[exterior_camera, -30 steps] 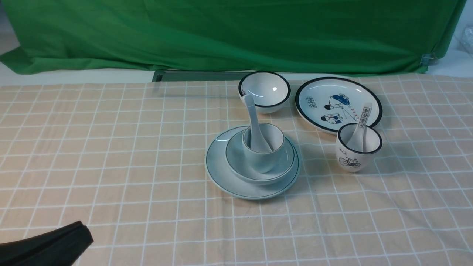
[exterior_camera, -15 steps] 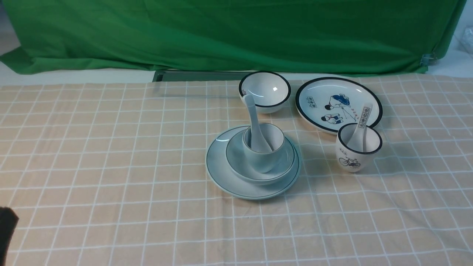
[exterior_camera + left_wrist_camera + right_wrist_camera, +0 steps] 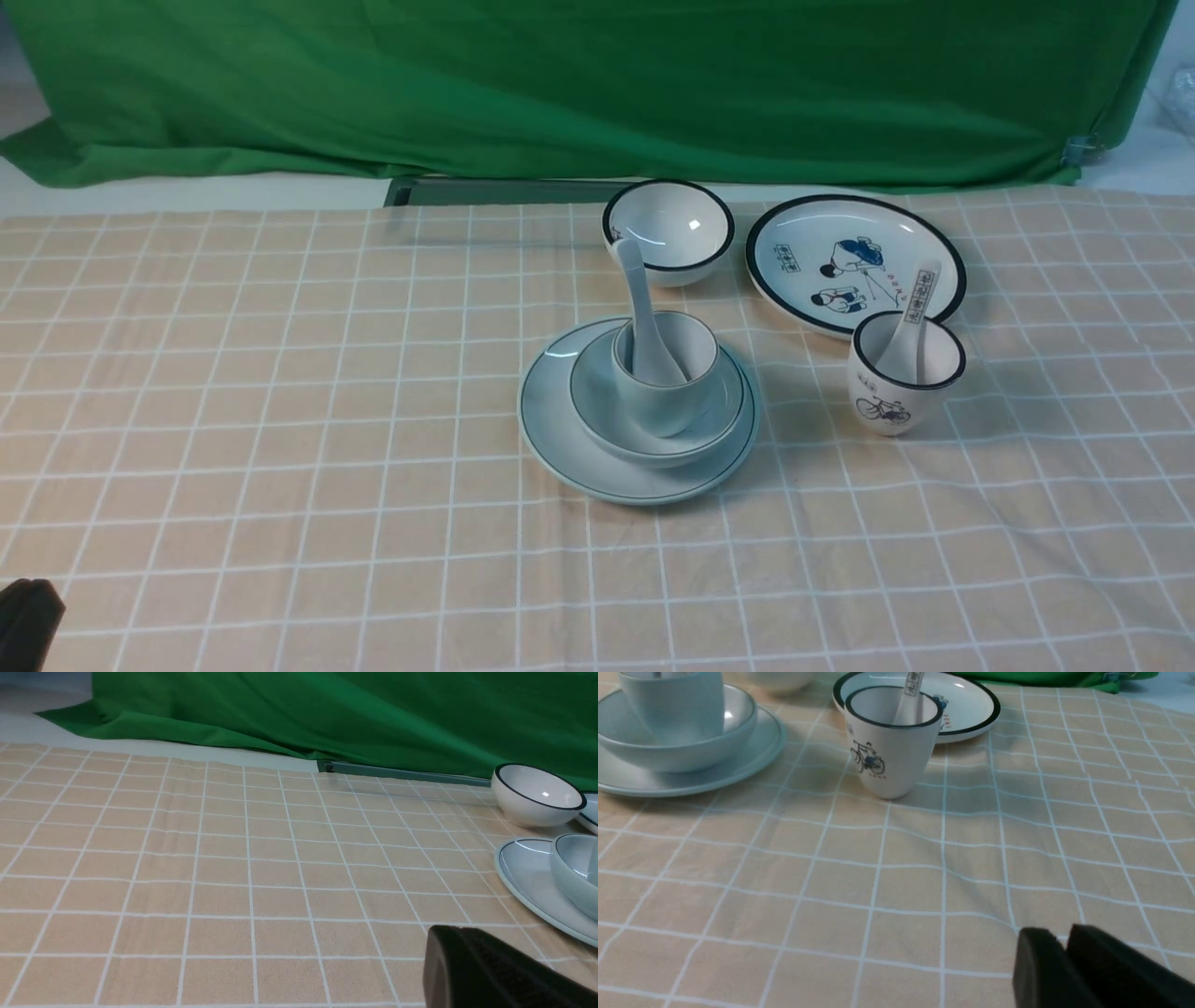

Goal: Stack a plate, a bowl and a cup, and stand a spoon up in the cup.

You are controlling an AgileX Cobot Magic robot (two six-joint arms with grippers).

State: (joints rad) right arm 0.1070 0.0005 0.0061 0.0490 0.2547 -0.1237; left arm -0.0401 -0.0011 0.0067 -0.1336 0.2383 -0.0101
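The pale blue-green plate (image 3: 560, 439) lies mid-table with the shallow bowl (image 3: 597, 411) on it and the plain cup (image 3: 663, 401) in the bowl. The glossy spoon (image 3: 639, 299) stands in the cup, handle up and leaning left. My left gripper (image 3: 28, 616) shows only as a dark tip at the front-left corner, far from the stack; in its wrist view the left gripper (image 3: 448, 933) is shut and empty, with the plate (image 3: 523, 872) beyond it. The right gripper (image 3: 1057, 935) hovers over bare cloth, its tips slightly parted with nothing between them, well short of the stack's bowl (image 3: 682, 751).
Behind the stack stand a white black-rimmed bowl (image 3: 667, 229) and a cartoon plate (image 3: 822, 243). A bicycle-print cup (image 3: 901, 392) holding a printed spoon (image 3: 920, 299) stands to the right. Green cloth (image 3: 597, 84) hangs along the back edge.
The left gripper has drawn back toward the front-left corner of the front view, leaving only its tip in sight. The stacked crockery and spoon have not moved.
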